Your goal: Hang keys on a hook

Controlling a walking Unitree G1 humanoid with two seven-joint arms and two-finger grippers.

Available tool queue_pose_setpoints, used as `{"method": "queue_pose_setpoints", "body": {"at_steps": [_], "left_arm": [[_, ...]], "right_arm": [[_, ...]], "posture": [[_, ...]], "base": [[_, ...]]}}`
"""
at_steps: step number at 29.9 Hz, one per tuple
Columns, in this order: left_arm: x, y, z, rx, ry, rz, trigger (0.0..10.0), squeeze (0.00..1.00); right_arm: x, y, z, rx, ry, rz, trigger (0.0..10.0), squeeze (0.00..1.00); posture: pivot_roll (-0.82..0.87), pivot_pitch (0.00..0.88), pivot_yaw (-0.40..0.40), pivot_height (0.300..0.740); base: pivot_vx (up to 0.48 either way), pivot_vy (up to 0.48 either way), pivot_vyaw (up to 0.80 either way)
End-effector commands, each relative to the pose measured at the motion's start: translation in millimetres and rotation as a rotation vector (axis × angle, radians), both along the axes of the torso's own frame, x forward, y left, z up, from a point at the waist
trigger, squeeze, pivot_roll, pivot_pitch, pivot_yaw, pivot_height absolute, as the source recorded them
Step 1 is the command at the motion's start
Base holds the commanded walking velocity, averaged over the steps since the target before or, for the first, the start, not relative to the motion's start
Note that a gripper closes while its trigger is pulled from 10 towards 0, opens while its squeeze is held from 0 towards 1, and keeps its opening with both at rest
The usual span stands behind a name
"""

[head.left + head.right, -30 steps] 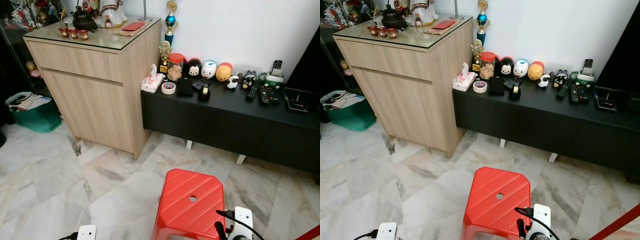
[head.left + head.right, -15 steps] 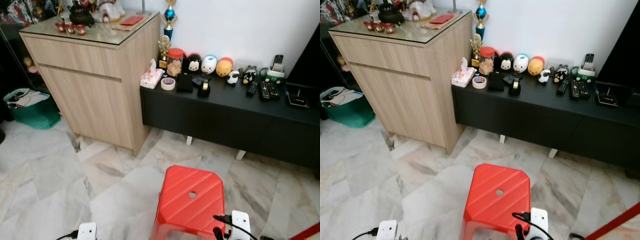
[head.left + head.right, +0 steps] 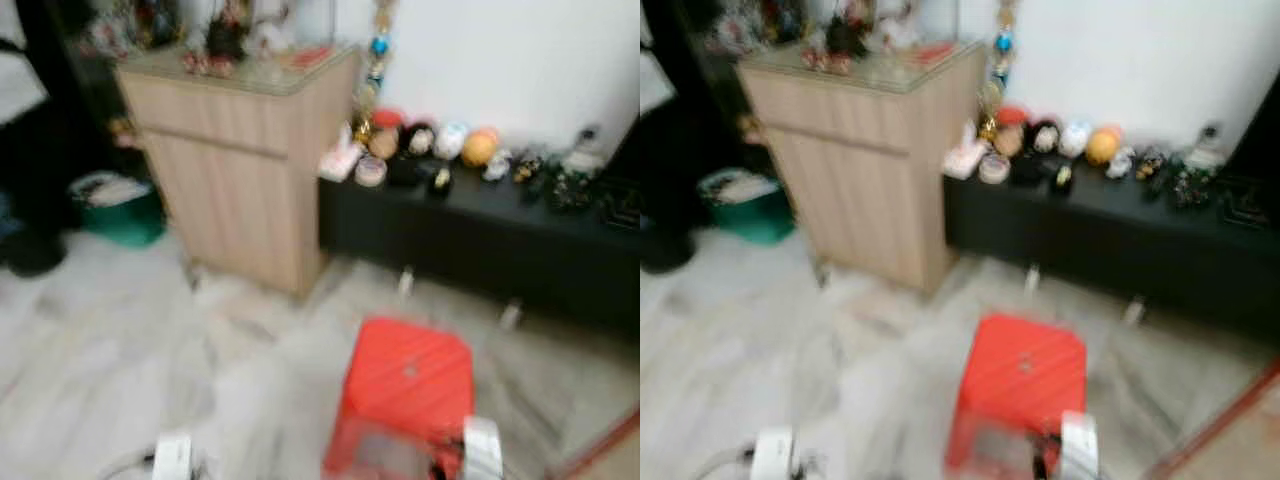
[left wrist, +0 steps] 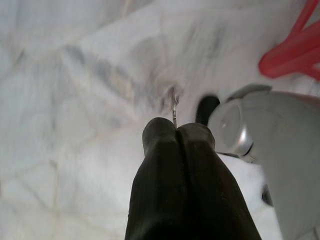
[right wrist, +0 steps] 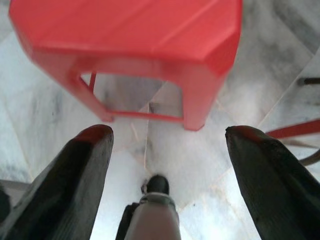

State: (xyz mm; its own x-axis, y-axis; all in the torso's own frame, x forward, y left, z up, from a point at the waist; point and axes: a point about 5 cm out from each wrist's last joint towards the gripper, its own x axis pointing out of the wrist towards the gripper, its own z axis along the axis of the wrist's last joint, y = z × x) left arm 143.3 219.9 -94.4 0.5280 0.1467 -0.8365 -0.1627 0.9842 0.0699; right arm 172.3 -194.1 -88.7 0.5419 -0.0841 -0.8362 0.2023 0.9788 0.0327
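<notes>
Left pincer: I see its two black fingers pressed together over the marble floor, with a thin metal blade, seemingly a key, poking out from between the tips. It is too small and blurred for me to be sure.

Right pincer: I see its fingers spread wide apart with nothing between them, hanging above the floor just beside a red plastic stool.

Stool: in the head views, which are blurred, the stool stands on the pale marble floor directly ahead of me, close in.

Wooden cabinet: light wood, standing beyond the stool towards my left, against the white wall; its top carries small ornaments I cannot make out.

Low black desk: it touches the cabinet's right side and runs along the wall, carrying a row of small round figurines and other dark items.

Green bag: on the floor left of the cabinet.

Hook: I cannot pick one out.
</notes>
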Motion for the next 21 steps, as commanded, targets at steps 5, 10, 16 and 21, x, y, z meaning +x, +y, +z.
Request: {"method": "queue_pose_setpoints", "body": {"at_steps": [5, 10, 16, 21], "left_arm": [[7.3, 3.9, 3.4, 0.009, -0.012, -0.006, 10.0, 0.00], [10.3, 3.1, 4.1, 0.008, -0.008, -0.005, 10.0, 0.00], [20.5, 5.5, 8.4, 0.016, -0.018, -0.011, 10.0, 0.00], [32.8, 10.8, 14.9, 0.029, -0.045, -0.007, 10.0, 0.00]], "right_arm": [[0.4, 5.2, -0.6, 0.008, 0.006, 0.004, 10.0, 0.00], [4.8, 6.2, 1.0, 0.005, 0.002, -0.006, 10.0, 0.00], [16.4, 10.8, 5.9, 0.011, -0.022, 0.001, 10.0, 0.00], [27.6, 14.4, 11.0, 0.016, -0.042, 0.005, 10.0, 0.00]], "posture": [[0.06, 0.000, -0.010, 0.740], [0.05, 0.000, -0.001, 0.740], [0.05, 0.000, 0.006, 0.740], [0.04, 0.000, 0.026, 0.740]], "base": [[-0.289, 0.000, 0.00], [-0.288, 0.000, 0.00], [-0.048, 0.000, 0.00], [0.000, 0.000, 0.00]]}}
